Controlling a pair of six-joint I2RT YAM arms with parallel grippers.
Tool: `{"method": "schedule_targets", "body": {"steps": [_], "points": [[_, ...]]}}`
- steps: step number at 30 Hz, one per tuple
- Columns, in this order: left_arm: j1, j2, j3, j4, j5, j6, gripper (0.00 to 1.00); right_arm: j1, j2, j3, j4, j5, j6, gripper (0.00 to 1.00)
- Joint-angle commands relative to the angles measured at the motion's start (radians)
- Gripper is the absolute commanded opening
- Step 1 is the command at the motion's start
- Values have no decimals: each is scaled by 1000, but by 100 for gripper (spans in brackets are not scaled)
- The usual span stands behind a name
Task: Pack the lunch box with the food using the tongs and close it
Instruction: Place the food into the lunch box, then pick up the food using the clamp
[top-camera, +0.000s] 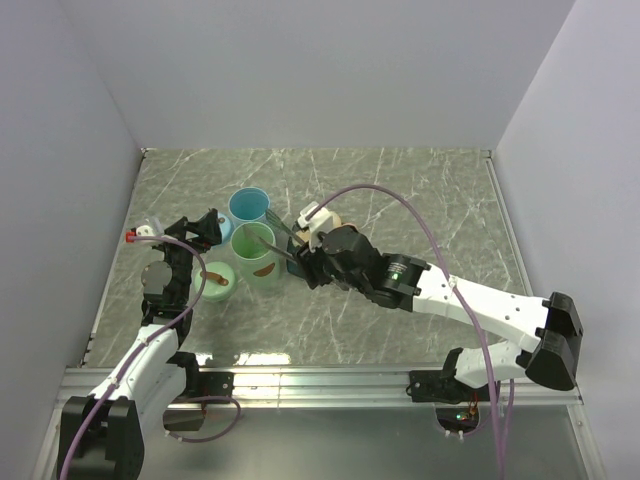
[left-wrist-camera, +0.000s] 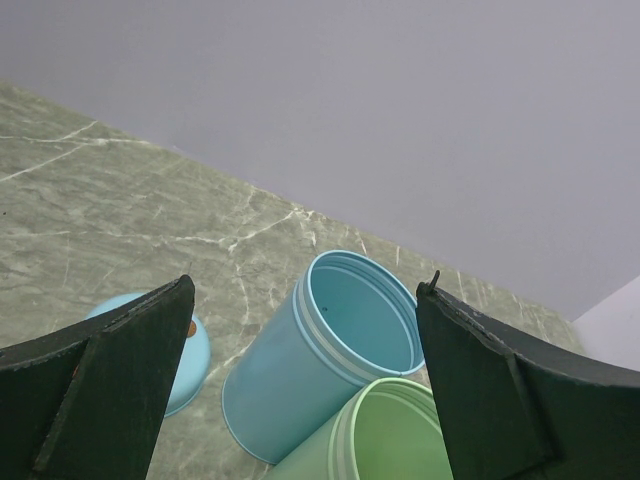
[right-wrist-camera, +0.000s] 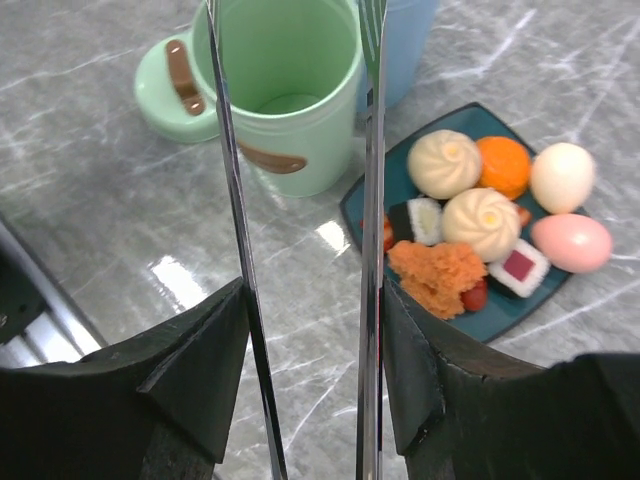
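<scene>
- Marble table (top-camera: 420, 200) below: which step is this?
- Packing, I judge. The right arm (top-camera: 470, 300) is raised near the green container (right-wrist-camera: 285, 90), which looks empty; the food (right-wrist-camera: 482, 222) lies on the teal plate (right-wrist-camera: 468, 117) just beside it.
- And the right gripper (right-wrist-camera: 312, 290)?
- Its fingers (right-wrist-camera: 190, 380) clamp the tongs (right-wrist-camera: 371, 200), whose arms stand apart with nothing between. Next, the tips must go over one bun (right-wrist-camera: 445, 163). The left gripper (left-wrist-camera: 305, 290) is wide open, empty.
</scene>
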Motion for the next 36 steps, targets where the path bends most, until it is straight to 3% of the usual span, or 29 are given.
{"method": "schedule_targets", "body": {"steps": [1, 7, 10, 22, 36], "points": [[5, -11, -4, 46, 1, -11, 99, 7, -56, 15, 34, 115, 9, 60], [5, -6, -1, 47, 4, -12, 99, -6, -139, -54, 8, 264, 50, 63], [5, -5, 1, 44, 6, -12, 99, -41, -134, -71, 5, 269, 70, 64], [5, -2, 1, 46, 7, -10, 99, -165, 50, -48, -17, 174, 89, 64], [5, 3, 4, 46, 6, -10, 100, -170, 190, 38, -107, 97, 76, 64]]}}
